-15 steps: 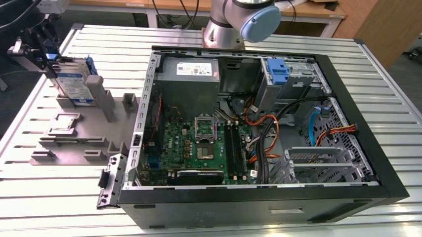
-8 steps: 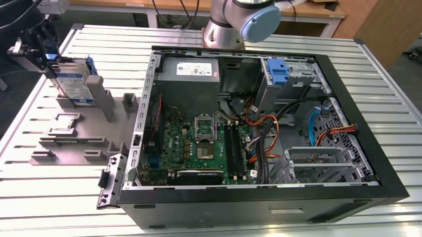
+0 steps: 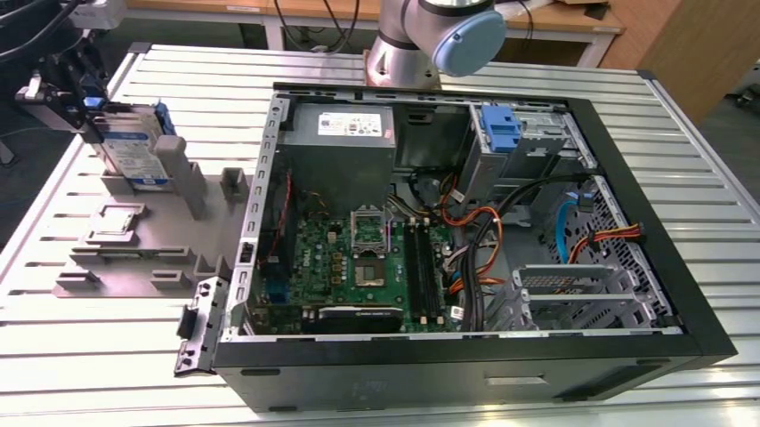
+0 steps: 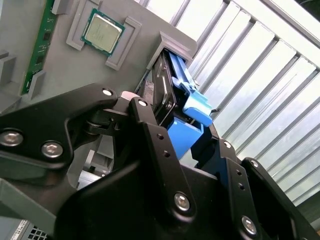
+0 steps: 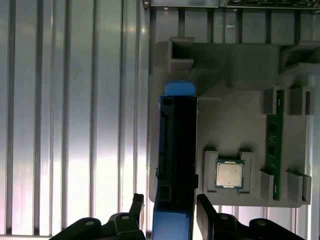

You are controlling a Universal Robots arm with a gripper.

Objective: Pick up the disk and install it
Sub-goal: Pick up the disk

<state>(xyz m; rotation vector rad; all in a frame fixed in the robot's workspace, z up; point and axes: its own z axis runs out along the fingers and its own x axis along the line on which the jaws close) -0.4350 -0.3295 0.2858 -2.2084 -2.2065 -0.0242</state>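
The disk stands on edge in a slot of the grey holder at the exterior view's left, probably so that its 2 blue rails are free to be taken from above. The pincer straddles it across those rails, though I cannot tell whether it is pinching the disk or just short of it. The same holder keeps a chip flat and a memory stick on edge in their own pockets, and it shares a ribbed metal bench with the open computer case, which lies on its side, interior up, with a wooden desk behind.
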